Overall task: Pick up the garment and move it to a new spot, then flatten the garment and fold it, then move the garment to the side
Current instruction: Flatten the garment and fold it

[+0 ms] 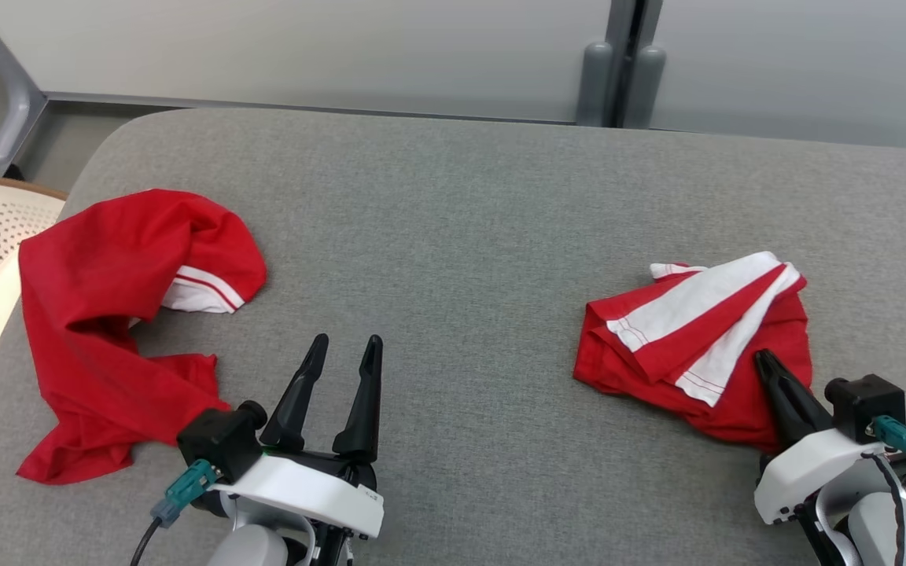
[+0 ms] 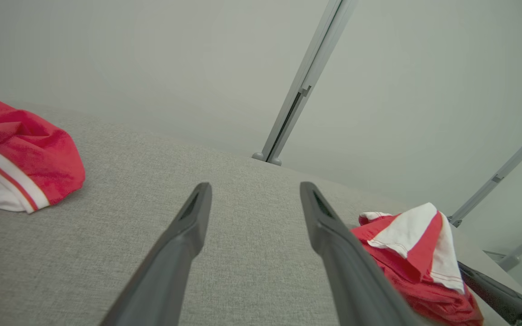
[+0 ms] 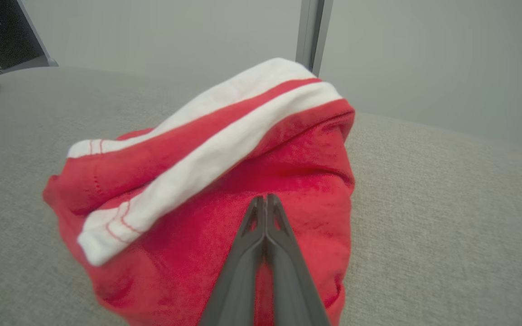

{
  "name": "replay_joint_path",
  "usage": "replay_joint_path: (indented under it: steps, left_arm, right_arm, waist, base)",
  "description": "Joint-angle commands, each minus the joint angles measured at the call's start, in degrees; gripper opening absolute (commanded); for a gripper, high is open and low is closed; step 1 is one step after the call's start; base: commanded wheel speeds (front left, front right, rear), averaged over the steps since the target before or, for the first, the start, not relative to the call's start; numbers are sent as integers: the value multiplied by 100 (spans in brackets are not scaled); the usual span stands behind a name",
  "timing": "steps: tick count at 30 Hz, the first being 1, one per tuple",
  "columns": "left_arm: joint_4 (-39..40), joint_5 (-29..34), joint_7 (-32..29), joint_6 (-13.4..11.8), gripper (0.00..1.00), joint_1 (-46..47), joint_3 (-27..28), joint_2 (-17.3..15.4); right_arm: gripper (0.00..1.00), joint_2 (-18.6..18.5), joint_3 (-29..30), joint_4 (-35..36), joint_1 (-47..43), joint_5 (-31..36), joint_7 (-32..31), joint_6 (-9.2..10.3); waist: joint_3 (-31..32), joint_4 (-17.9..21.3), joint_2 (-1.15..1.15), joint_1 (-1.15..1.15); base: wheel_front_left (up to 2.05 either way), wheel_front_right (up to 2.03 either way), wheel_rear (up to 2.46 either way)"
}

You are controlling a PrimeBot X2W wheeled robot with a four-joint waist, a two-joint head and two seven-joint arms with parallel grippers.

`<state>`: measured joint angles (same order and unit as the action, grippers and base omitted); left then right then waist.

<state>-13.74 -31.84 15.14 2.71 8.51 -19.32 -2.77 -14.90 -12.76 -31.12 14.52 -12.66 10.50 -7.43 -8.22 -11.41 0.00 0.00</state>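
table point(image 1: 453, 236): grey cloth top, two red-and-white garments on it, well apart
folded garment point(image 1: 689, 330): compact bundle toward right edge, nearer the front edge than the back; white stripes on top, red layers under, lying flat
crumpled garment point(image 1: 107, 299): loose heap along left edge, not flattened, not folded
right gripper point(image 1: 764, 358): fingers pressed tight together, tips dug into the red cloth at the near-right part of the folded garment; looks like a thin pinch, top layer only
left gripper point(image 1: 347, 342): fingers spread wide, holding nothing, above bare table near front edge, between the two garments and touching neither
step (judged): folding looks still in progress; this is a grab to fold or tidy the bundle
progress (judged): late for this garment, the other one untouched
risk 1: a pinch that catches just the top layer means a lift peels the bundle open and the fold is lost
risk 2: a thin hold can slip off mid-move and drop the cloth in a heap
risk 3: dragging instead of lifting, the grey fabric top grips the bottom layer, so the stack shears and the stripes slide off
risk 4: right edge is close, an overshoot sideways puts it off the table
safer: grab deeper through all layers, or support with the free left gripper
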Motion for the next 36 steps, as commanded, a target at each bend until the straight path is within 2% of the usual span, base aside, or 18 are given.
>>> replay_joint_path:
  steps: [1, 11, 20, 28, 36]
  left_arm:
    - [-2, -23, -1, 9, 100, 86, -15, -24]
    - [79, -126, 0, -71, 100, 175, -177, -23]
    - [116, -255, -1, -124, 100, 265, -315, -23]
    - [118, -314, -1, -151, 100, 303, -375, -23]
    - [88, -284, -1, -178, 100, 322, -331, -23]
  right_arm:
    - [0, -64, -54, -66, 104, -52, -36, -11]
    - [0, -532, -796, -437, 1050, -408, -184, -7]
    - [0, -794, -1068, -555, 1694, -707, -426, -7]
    - [0, -685, -1168, -1147, 1843, -1044, -899, -7]
    - [0, -616, -1449, -1414, 1782, -1321, -773, -7]
  waist:
    - [-136, -179, 0, 0]
    - [-320, -625, 0, 0]
    - [-410, -896, 0, 0]
    - [-501, -1000, 0, 0]
    - [-447, -909, 0, 0]
  base:
    - [0, 0, 0]
    - [0, 0, 0]
    - [0, 0, 0]
    - [0, 0, 0]
    - [0, 0, 0]
